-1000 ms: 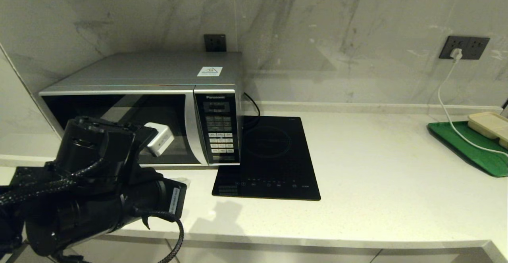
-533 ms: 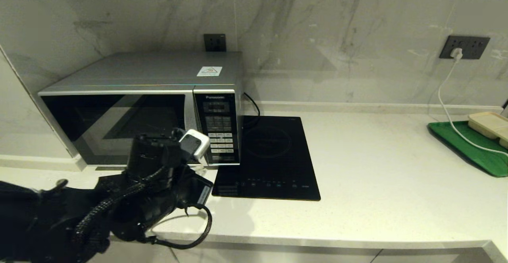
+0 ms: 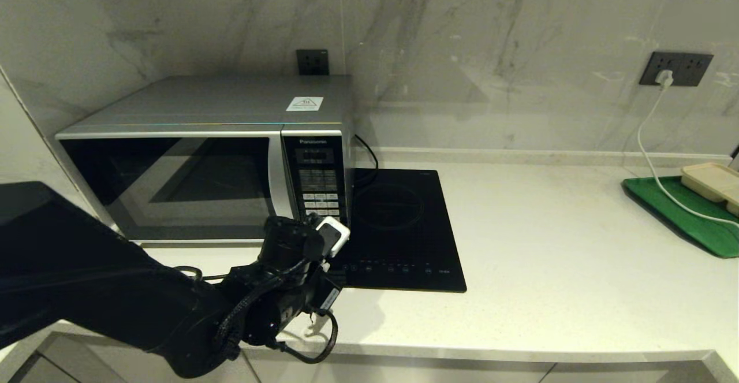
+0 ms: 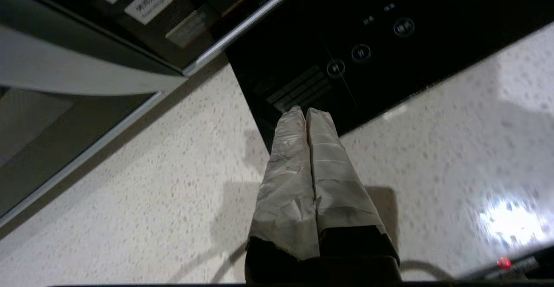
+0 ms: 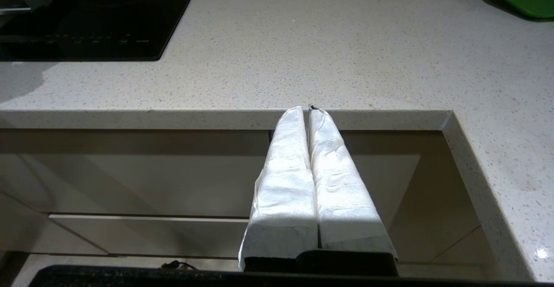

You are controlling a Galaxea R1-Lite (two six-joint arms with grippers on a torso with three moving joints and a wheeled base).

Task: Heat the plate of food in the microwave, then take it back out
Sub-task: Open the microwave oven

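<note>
The left gripper (image 4: pixel 306 116), fingers pressed together and empty, hovers over the near corner of the flat black cooktop (image 3: pixel 398 227), likely to press the silver Panasonic microwave's (image 3: pixel 213 152) keypad. The door is shut; no plate shows.

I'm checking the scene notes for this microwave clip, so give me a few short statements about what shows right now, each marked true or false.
1. The silver boxy microwave with the dark glass door has its door shut. True.
2. The left gripper has its fingers spread wide. False: the wrapped fingers are pressed together, holding nothing.
3. The flat black induction cooktop lies beside the microwave's keypad end. True.
4. A lilac plate of fries sits on the pale speckled countertop. False: no such plate shows in any view.
5. The right gripper hangs before the countertop's front edge, shut. True.
</note>
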